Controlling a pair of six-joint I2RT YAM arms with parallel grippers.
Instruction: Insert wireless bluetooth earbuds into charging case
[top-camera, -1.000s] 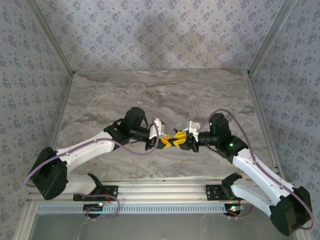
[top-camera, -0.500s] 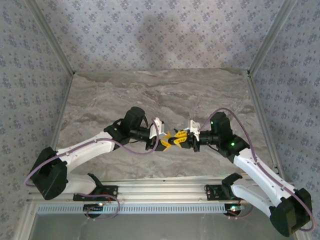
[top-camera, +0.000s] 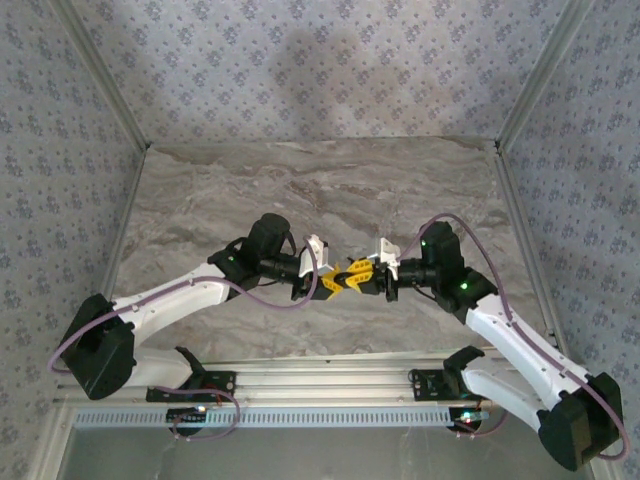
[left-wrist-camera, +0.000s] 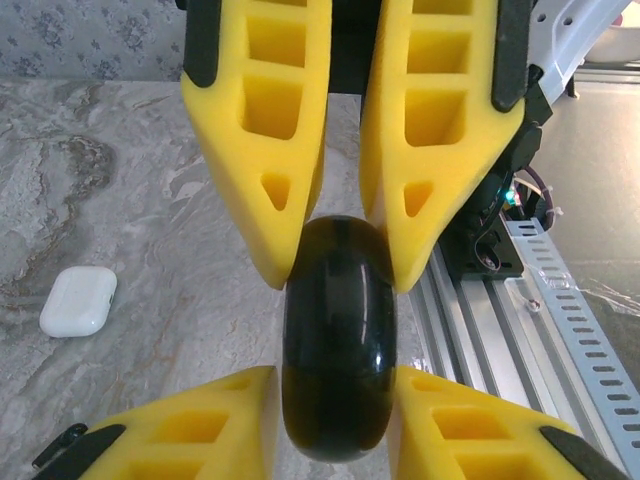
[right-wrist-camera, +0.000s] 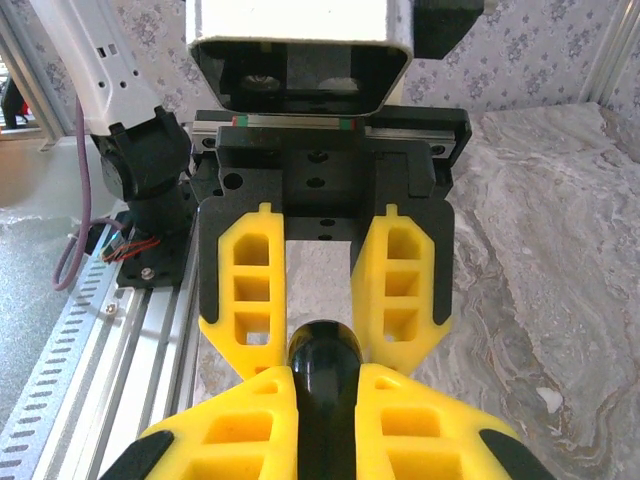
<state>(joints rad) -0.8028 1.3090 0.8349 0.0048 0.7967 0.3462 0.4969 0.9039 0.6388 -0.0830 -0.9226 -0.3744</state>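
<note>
Where the two arms reach inward and meet low over the marble table (top-camera: 300, 190), the left gripper (top-camera: 335, 283) and right gripper (top-camera: 358, 276) each clamp one end of a glossy black charging case (left-wrist-camera: 338, 340). Its seam and contents are hidden. A white case (left-wrist-camera: 78, 301) lies on the table nearby.

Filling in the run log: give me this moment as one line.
left hand: shut on black case | right hand: shut on black case | white case: closed, lying on table
</note>
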